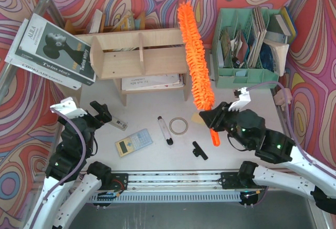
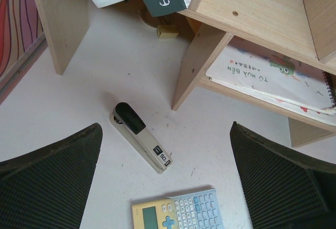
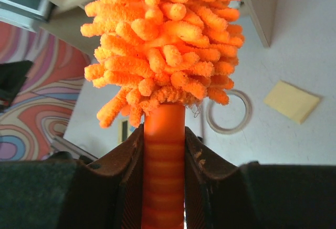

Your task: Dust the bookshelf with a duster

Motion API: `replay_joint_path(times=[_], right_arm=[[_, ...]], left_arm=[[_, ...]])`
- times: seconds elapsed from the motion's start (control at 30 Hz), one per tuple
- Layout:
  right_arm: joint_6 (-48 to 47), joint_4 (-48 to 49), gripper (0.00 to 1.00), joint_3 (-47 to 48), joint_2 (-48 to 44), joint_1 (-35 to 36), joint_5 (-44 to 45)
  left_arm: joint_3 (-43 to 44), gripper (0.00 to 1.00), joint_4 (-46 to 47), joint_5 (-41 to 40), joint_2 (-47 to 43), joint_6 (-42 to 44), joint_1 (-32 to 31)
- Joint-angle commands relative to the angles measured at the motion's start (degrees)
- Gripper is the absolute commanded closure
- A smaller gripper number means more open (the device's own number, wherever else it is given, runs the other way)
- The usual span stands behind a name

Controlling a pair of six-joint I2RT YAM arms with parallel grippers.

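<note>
The light plywood bookshelf point(image 1: 139, 55) stands at the back centre, with a spiral notebook on its lower shelf. The orange duster point(image 1: 194, 55) is held up over the shelf's right end, shaggy head pointing to the far side, handle point(image 1: 213, 136) toward me. My right gripper point(image 1: 212, 118) is shut on the orange handle point(image 3: 164, 166) just below the shaggy head point(image 3: 168, 40). My left gripper point(image 1: 100, 111) is open and empty above the table left of the shelf; in the left wrist view its fingers point(image 2: 47, 176) flank a stapler point(image 2: 142, 137), with the shelf leg point(image 2: 197, 63) ahead.
A mint-green file organiser point(image 1: 247, 45) stands right of the shelf. Books point(image 1: 52, 50) lean at the left. On the table lie a stapler point(image 1: 118, 123), a calculator point(image 1: 134, 142), a marker pen point(image 1: 165, 130), a tape ring point(image 1: 178, 126), a yellow sticky note point(image 3: 292, 101) and a black clip point(image 1: 199, 150).
</note>
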Motion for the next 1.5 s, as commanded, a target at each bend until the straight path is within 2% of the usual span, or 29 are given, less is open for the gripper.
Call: replay_joint_path(times=[0.0, 0.27, 0.47, 0.73, 0.8, 0.87, 1.0, 1.07, 1.23, 1.37, 1.47], right_arm=[[-7.99, 3.66, 1.0, 5.93, -1.81, 0.74, -1.6], [-12.42, 8.6, 1.0, 6.0, 0.01, 0.72, -8.21], [-10.46, 10.66, 1.0, 1.34, -0.7, 0.82, -6.67], [-13.73, 16.62, 1.0, 4.38, 5.82, 3.38, -4.73], [-16.78, 19.08, 1.0, 6.34, 8.42, 7.75, 0.02], [-21.51, 22.52, 1.0, 8.54, 11.8, 14.53, 9.1], [-33.2, 33.56, 1.0, 13.19, 19.69, 26.84, 22.96], [-35.56, 36.32, 1.0, 14.3, 22.39, 29.7, 27.56], [-29.85, 33.88, 1.0, 13.88, 24.32, 32.27, 31.75], [-24.29, 30.12, 1.0, 12.44, 24.97, 39.79, 39.7], [-12.06, 20.24, 1.0, 13.2, 25.49, 45.22, 46.2]], left_arm=[[-0.06, 0.02, -0.48, 0.24, -0.02, -0.44, 0.25], [-0.02, 0.02, -0.8, -0.76, -0.66, -0.3, 0.27], [-0.06, 0.02, -0.84, -0.77, -0.44, -0.38, 0.27], [-0.06, 0.02, -0.72, -0.46, 0.19, -0.64, 0.31], [-0.06, 0.02, -0.83, -0.55, 0.07, -0.65, 0.25], [-0.02, 0.02, -0.85, -0.7, -0.13, -0.65, 0.28], [-0.07, 0.02, -0.81, -0.71, -0.17, -0.65, 0.25], [0.06, 0.02, -0.96, -0.73, -0.24, -0.65, 0.31], [-0.06, 0.02, -1.01, -0.76, -0.87, -0.72, 0.29], [0.11, 0.02, -1.3, -0.87, -0.65, -0.9, 0.3], [0.29, 0.02, -1.53, -0.66, -0.27, -1.08, 0.29]])
